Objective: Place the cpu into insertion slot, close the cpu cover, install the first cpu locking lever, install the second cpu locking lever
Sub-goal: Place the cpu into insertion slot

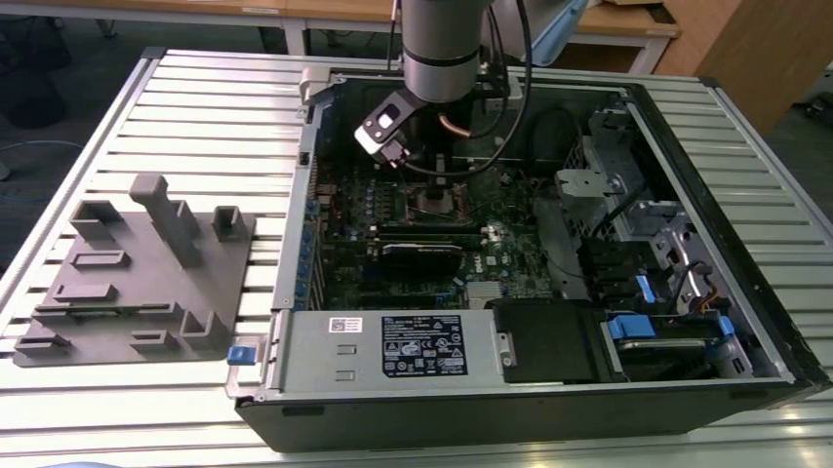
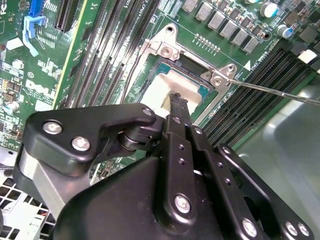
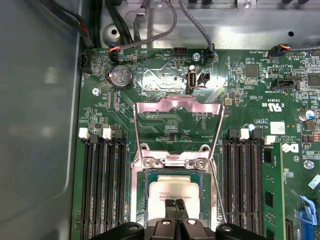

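Observation:
The cpu lies flat in the insertion slot, its silvery top showing in both wrist views. The cpu cover stands swung open beyond the slot, its window showing board behind it. My gripper is shut, fingertips pressed together directly over the cpu with nothing seen between them; whether they touch it I cannot tell. A thin wire locking lever sticks out free beside the slot. In the exterior view the gripper hangs over the slot inside the open computer case.
Long black memory slots flank the socket on both sides. A black card sits nearer the power supply. Cables hang behind the arm. A grey fixture tray lies at the exterior view's left.

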`<state>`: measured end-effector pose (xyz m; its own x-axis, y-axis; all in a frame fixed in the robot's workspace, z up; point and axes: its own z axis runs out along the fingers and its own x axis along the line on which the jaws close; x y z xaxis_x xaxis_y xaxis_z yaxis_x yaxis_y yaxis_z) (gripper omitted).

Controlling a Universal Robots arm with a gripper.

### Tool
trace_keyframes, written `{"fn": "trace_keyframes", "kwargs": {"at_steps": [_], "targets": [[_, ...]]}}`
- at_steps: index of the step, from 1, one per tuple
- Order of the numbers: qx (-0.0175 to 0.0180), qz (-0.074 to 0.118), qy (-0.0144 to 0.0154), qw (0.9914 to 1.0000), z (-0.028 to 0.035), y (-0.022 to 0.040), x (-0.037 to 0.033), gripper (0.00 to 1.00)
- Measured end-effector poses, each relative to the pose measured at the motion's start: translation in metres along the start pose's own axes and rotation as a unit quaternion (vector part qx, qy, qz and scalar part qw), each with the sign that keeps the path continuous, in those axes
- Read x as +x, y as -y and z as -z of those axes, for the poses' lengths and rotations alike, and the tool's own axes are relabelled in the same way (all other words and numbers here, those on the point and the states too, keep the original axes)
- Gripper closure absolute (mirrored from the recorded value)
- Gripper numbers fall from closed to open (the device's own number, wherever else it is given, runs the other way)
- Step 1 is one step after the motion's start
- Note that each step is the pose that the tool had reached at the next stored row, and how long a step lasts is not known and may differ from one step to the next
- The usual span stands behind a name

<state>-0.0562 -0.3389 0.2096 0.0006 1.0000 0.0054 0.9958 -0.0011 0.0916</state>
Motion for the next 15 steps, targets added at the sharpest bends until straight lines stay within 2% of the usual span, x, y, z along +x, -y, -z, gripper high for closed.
{"fn": "trace_keyframes", "kwargs": {"at_steps": [5, 7, 8, 15], "targets": [[0.0001, 0.0, 0.0009, 1.0, -0.0047, -0.0007, 0.0, 0.89], [0.0004, 0.0, 0.0039, 0.99999, -0.0066, -0.0009, 0.0, 0.89], [0.0005, 0.0, 0.0044, 0.99999, -0.0074, -0.0009, 0.0, 0.89], [0.001, 0.0, 0.005, 0.99999, -0.0104, -0.0007, -0.0002, 0.89]]}}
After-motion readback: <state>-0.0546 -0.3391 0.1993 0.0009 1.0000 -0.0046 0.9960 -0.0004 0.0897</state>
